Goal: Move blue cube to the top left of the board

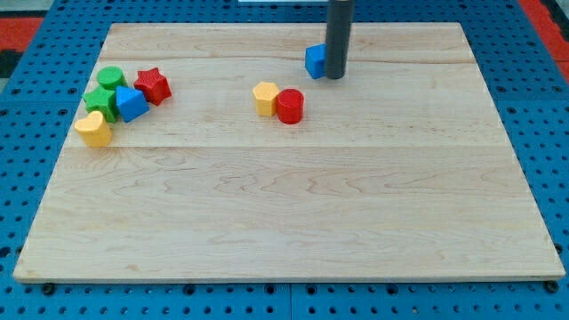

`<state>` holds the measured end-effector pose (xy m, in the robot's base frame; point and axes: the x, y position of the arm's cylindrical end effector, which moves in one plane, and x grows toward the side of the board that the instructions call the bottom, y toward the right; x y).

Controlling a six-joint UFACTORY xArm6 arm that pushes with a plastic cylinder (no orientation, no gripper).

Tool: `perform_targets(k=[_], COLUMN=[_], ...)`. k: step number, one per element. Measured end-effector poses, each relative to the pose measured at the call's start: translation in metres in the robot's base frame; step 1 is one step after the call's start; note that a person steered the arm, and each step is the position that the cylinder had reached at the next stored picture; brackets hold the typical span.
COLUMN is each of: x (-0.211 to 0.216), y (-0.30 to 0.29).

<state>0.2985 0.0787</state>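
The blue cube (315, 60) sits near the board's top edge, a little right of centre. My tip (334, 76) stands against the cube's right side and hides part of it. The rod rises straight up out of the view's top. The board's top left corner (120, 36) lies far to the view's left of the cube.
A yellow block (265, 97) and a red cylinder (290, 106) touch each other below and left of the cube. At the left stands a cluster: green cylinder (110, 78), green block (100, 100), blue block (130, 103), red star (153, 85), yellow heart-like block (93, 129).
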Motion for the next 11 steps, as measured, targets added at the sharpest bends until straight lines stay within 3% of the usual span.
perform_targets(k=[2,4,6,8,11], x=[-0.018,-0.023,-0.048,-0.048,-0.025], y=[0.023,-0.056,-0.037,-0.147,-0.161])
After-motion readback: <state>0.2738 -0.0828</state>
